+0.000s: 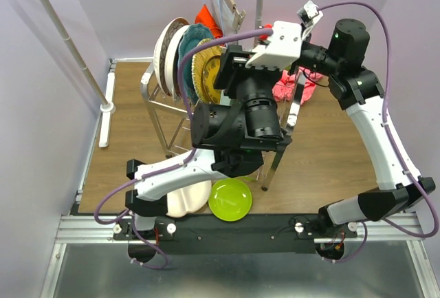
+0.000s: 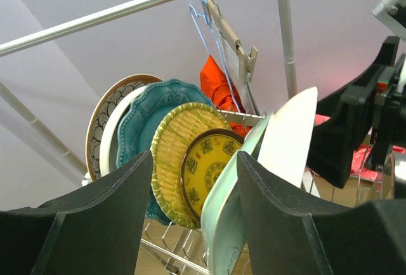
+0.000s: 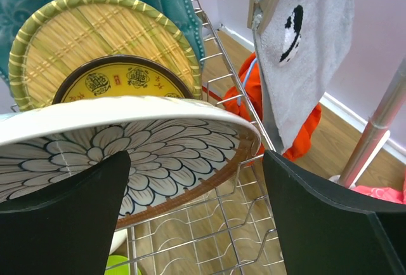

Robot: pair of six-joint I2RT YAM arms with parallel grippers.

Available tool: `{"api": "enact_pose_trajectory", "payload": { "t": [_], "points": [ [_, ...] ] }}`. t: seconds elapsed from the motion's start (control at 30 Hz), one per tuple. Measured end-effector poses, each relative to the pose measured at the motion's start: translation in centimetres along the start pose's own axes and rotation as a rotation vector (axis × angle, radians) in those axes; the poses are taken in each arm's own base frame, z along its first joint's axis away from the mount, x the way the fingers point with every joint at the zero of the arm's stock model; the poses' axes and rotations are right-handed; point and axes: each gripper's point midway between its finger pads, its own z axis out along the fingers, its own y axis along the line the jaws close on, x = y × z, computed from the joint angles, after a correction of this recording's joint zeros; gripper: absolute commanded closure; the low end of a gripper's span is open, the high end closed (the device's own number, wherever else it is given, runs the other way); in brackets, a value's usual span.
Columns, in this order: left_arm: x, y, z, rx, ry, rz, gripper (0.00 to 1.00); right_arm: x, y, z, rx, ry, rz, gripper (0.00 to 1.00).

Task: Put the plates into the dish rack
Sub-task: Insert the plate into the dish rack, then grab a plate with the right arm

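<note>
The steel dish rack (image 1: pixel 157 95) stands mid-table with several plates upright in it. The left wrist view shows a dark-patterned plate (image 2: pixel 101 122), a teal plate (image 2: pixel 149 107), a woven yellow-green plate (image 2: pixel 170 145), a yellow patterned plate (image 2: pixel 212 167), a pale aqua plate (image 2: pixel 225 214) and a white plate (image 2: pixel 288 135). My left gripper (image 2: pixel 195 160) is open; the aqua plate's edge stands between its fingers, close against the right one. My right gripper (image 3: pixel 196 160) is open, just behind the white-and-dark floral plate (image 3: pixel 146 154), which rests on the rack wires (image 3: pixel 254 224). A lime green plate (image 1: pixel 230 199) and a white plate (image 1: pixel 187 198) lie on the table by the left arm.
A white-poled clothes rail (image 1: pixel 69 43) spans the back, with hangers and a grey cloth (image 3: pixel 307 46). An orange cloth (image 2: pixel 219 87) hangs behind the rack and a pink cloth (image 1: pixel 289 88) lies to its right. Both arms crowd over the rack.
</note>
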Motion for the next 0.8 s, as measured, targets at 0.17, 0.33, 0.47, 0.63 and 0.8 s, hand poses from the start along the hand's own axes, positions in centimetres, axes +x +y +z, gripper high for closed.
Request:
{"api": "enact_pose_trajectory", "payload": {
  "t": [0.17, 0.33, 0.47, 0.63, 0.8],
  "points": [
    [-0.6, 1.8, -0.1, 0.0, -0.003, -0.067, 0.35, -0.2, 0.5, -0.9, -0.001, -0.011, -0.051, 0.0],
    [-0.9, 4.0, -0.1, -0.005, -0.006, -0.127, 0.33, -0.2, 1.1, -1.7, -0.009, -0.015, -0.105, 0.0],
    [-1.0, 6.0, -0.1, -0.008, -0.007, -0.163, 0.32, -0.5, 1.8, -2.6, -0.02, -0.029, -0.157, 0.0],
    [-1.0, 7.6, -0.1, -0.01, -0.007, -0.191, 0.32, -1.1, 2.7, -3.7, -0.025, -0.049, -0.22, 0.0],
    [-0.6, 8.6, -0.1, -0.01, -0.008, -0.178, 0.28, -1.2, 3.6, -5.4, -0.016, -0.066, -0.302, 0.0]
  ]
}}
